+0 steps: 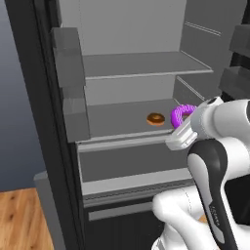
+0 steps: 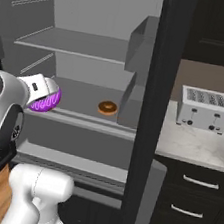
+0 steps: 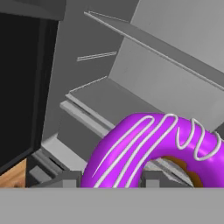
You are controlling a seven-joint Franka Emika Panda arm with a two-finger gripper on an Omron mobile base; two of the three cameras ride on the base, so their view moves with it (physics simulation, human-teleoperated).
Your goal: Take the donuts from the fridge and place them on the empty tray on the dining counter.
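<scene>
- Left base view: the tall black fridge [image 1: 29,97] stands open, showing its light grey interior and grey shelves. The white robot arm with dark joints reaches in from the lower right, and its two-finger gripper [image 1: 186,117] sits at the front right edge of the middle shelf [image 1: 122,119]. It is pinching the bright purple-iced ring donut [image 1: 180,114], which stands on edge. The orange-brown glazed ring donut [image 1: 156,118] lies flat on the same shelf, just left of the purple one and apart from it.
- Right base view: the gripper [image 2: 44,97] holds the purple donut [image 2: 46,102] at the shelf's front left edge. The glazed donut [image 2: 107,108] rests further right on that shelf. Right of the fridge, a silver four-slot toaster [image 2: 204,110] stands on a pale marble countertop [image 2: 195,146] over black drawers with silver handles [image 2: 193,196].
- Hand view: the purple donut [image 3: 153,148], striped with thin white icing lines, sits between the dark fingertips [image 3: 65,180], with the fridge shelves behind it.
</scene>
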